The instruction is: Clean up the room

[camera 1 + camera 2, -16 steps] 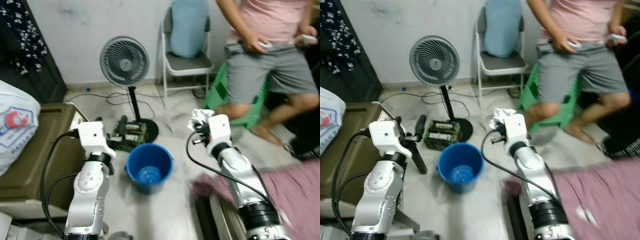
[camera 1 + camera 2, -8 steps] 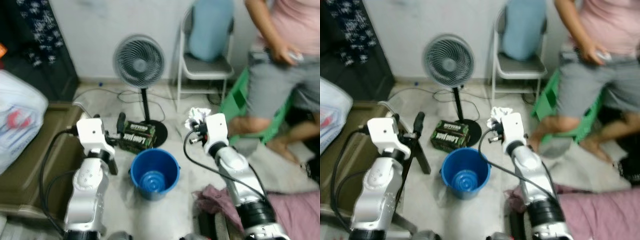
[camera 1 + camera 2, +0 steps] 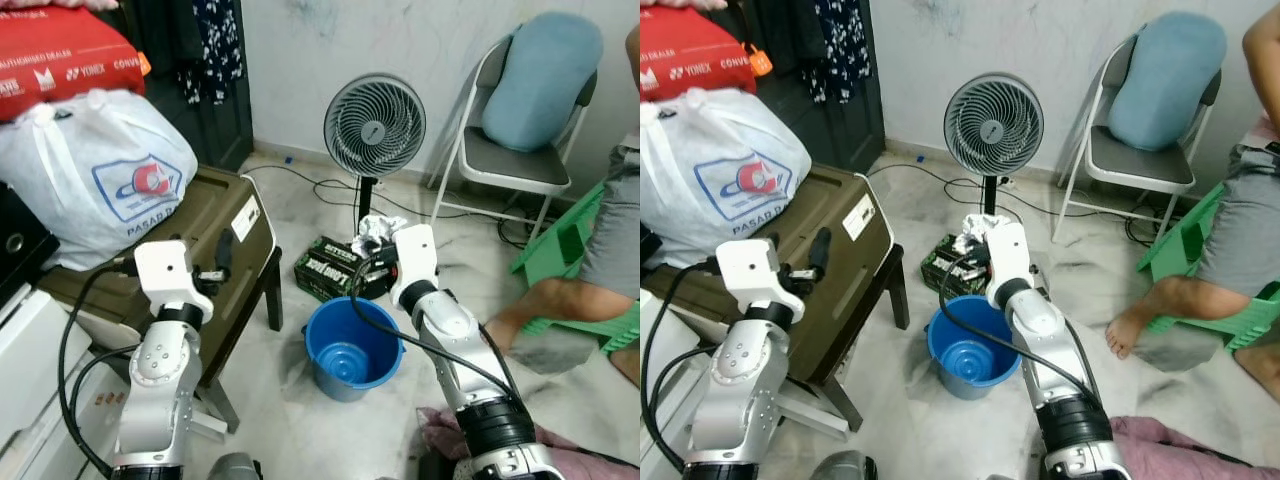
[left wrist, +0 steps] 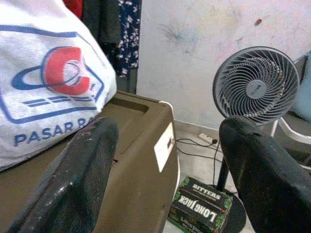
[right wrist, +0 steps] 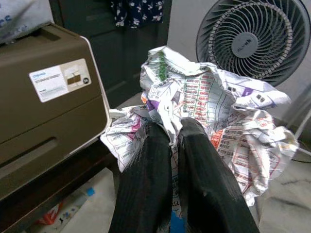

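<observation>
A crumpled printed paper wad [image 3: 377,228] is pinched in my right gripper [image 5: 172,130], which is shut on it. The wad [image 5: 214,94] hangs just beyond the far rim of a blue bucket [image 3: 352,345] that stands on the pale floor with nothing visible inside. My right arm reaches forward over the bucket. On the left, my left gripper [image 4: 167,128] is held open with nothing between its fingers [image 3: 222,257], over the lid of a brown case [image 3: 215,215].
A standing fan [image 3: 374,125] and a green Long Jack box [image 3: 325,268] lie behind the bucket, with cables on the floor. A chair with a blue cushion [image 3: 540,70], a green stool [image 3: 565,245] and a person's legs [image 3: 560,300] are at right. A white bag [image 3: 95,175] rests on the case.
The whole view has swung left, bringing more of the brown case and white bag into sight and pushing the person to the right edge. My right gripper still holds the paper wad by the bucket.
</observation>
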### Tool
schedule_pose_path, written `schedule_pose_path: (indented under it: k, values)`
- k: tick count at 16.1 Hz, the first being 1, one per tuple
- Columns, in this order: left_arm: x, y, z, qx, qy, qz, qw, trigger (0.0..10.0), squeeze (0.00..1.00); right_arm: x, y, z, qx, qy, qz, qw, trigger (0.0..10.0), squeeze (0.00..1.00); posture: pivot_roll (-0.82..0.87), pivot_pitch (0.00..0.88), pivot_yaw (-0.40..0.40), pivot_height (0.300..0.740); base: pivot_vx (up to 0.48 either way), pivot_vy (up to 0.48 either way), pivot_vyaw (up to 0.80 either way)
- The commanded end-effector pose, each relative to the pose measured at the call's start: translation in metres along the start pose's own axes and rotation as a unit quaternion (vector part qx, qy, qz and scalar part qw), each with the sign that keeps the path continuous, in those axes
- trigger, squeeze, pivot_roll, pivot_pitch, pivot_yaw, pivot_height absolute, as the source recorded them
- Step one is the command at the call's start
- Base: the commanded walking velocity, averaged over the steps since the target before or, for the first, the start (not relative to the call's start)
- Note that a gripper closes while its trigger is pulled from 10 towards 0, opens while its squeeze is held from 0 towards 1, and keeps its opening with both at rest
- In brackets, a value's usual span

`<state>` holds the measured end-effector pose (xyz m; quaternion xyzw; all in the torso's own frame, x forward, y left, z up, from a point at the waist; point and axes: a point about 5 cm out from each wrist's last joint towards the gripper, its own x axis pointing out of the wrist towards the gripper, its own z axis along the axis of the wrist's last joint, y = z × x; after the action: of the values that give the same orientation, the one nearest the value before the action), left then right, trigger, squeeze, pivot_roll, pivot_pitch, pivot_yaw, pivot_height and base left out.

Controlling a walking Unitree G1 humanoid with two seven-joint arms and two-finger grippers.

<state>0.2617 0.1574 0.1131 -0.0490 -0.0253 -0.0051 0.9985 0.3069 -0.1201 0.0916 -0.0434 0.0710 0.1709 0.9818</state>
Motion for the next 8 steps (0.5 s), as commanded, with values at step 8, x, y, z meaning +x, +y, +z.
schedule_pose_path:
  k: [8]
  values:
    - [0.0026, -0.0056, 0.0043, -0.005, -0.009, -0.013, 1.0, 10.0, 0.0, 0.0007, -0.0058, 0.001, 0.002, 0.006, -0.008, 1.0, 10.0, 0.0, -0.03, 0.0, -0.042, 0.74, 0.276, 0.0, -0.3]
